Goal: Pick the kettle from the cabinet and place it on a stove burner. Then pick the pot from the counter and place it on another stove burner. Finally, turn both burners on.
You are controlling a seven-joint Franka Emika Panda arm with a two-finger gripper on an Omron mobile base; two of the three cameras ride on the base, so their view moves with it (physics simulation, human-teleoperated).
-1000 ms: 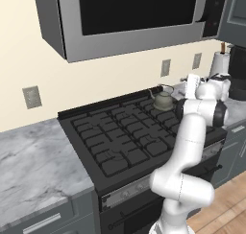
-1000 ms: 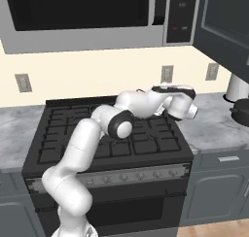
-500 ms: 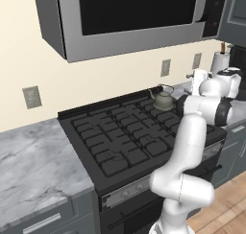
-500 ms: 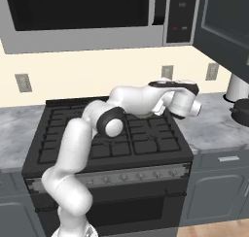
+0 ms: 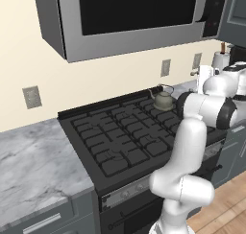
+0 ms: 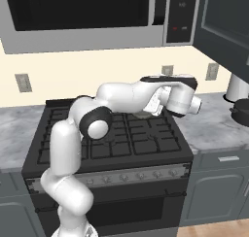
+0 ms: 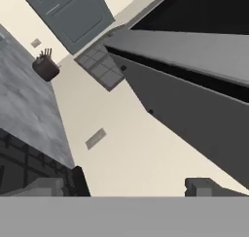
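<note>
Claw (image 7: 131, 187) open, tips well apart at bottom of hand view, nothing btwn them; aimed up and along the cream wall (image 7: 121, 148), hand rolled so the room sits tilted. Ahead of claw and above: microwave (image 7: 204, 85) underside, dark and slanted; a wall outlet (image 7: 96, 138) just ahead on the wall; further out, a dark holder w/ utensils (image 7: 46, 67) on counter (image 7: 24, 105); stove (image 7: 29, 165) edge beside the left tip. In left base view, hand sits at far right, off the stove's right rear corner, above the counter; kettle (image 5: 163, 100) just left of it, upright on rear right burner (image 5: 161, 111), apart from the claw, spout toward the wall. In right base view, kettle mostly hidden behind the forearm; hand (image 6: 180, 97) raised over the stove's right rear; pot (image 6: 241, 112) well off to the claw's right, on counter (image 6: 214, 122) near the frame edge, beside a white roll (image 6: 237, 88); open cabinet door (image 6: 226, 27) up and right of the hand. Front burners (image 5: 120, 156) bare; knobs (image 6: 131, 175) in a row along the stove front, settings too small to tell.
</note>
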